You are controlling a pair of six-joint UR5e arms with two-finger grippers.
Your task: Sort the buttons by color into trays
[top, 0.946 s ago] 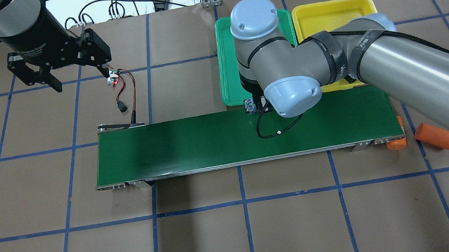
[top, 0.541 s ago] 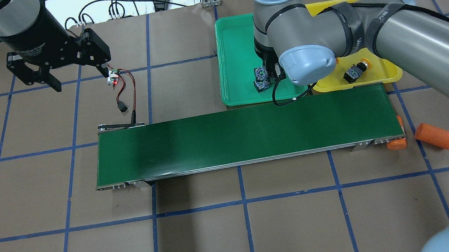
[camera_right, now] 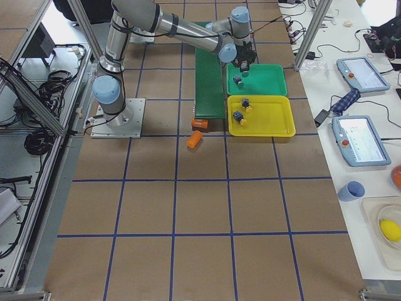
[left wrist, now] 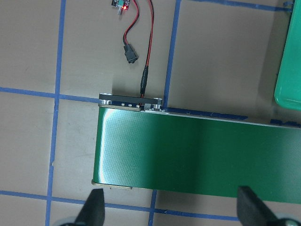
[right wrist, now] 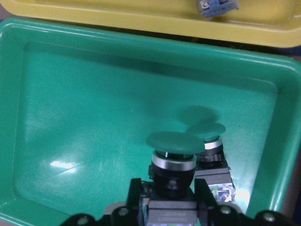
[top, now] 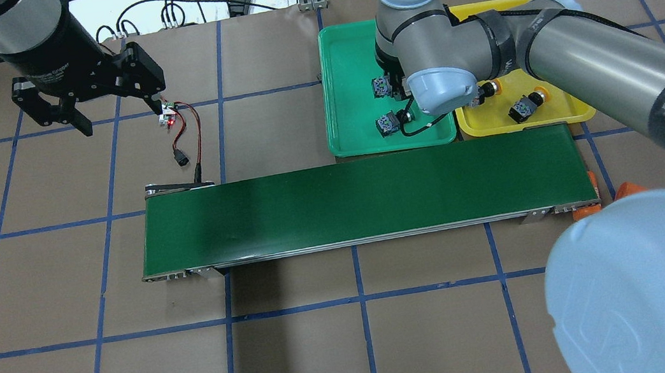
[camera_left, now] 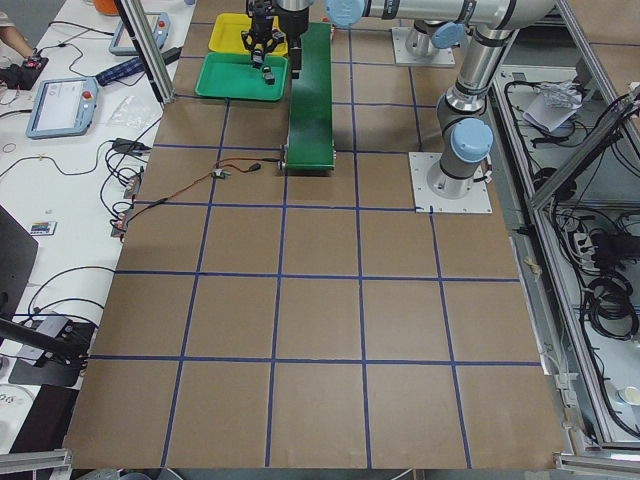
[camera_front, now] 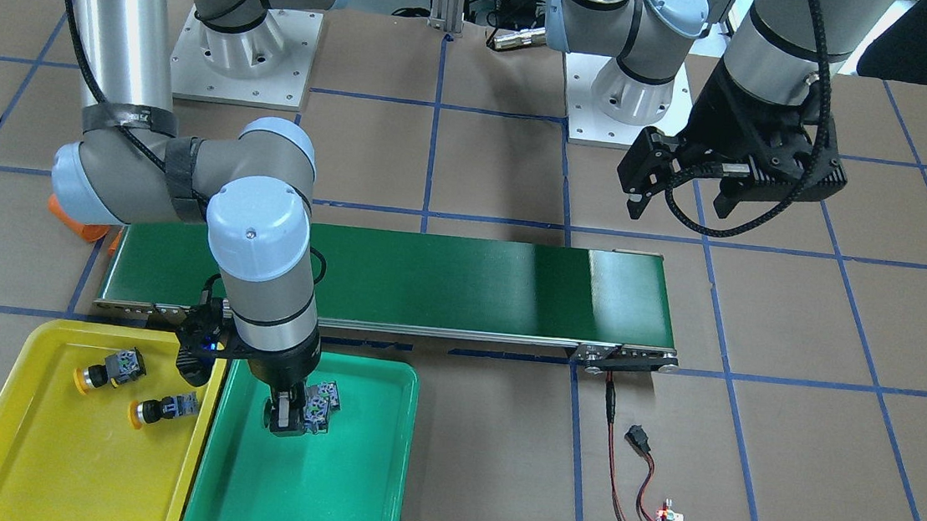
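Note:
My right gripper [right wrist: 171,195] is shut on a green-capped button [right wrist: 172,142], holding it on its side just above the green tray [top: 346,50]. In the overhead view the gripper [top: 390,86] hangs over the tray's middle right. A second green button [top: 388,124] lies in the tray close beside the held one [camera_front: 312,417]. Two yellow-capped buttons [camera_front: 108,370] [camera_front: 161,410] lie in the yellow tray [camera_front: 35,458]. My left gripper [top: 119,115] is open with nothing in it, high above the table near the conveyor's left end.
The long dark-green conveyor belt [top: 341,204] runs in front of both trays. A small circuit board with red and black wires [top: 169,115] lies under the left gripper. An orange cylinder [camera_right: 195,139] lies by the belt's right end. My right arm's elbow [top: 654,285] blocks the overhead view's lower right.
My right gripper has carried the green button from the belt's edge over the green tray and farther in, past the other green button. The left arm has stayed put.

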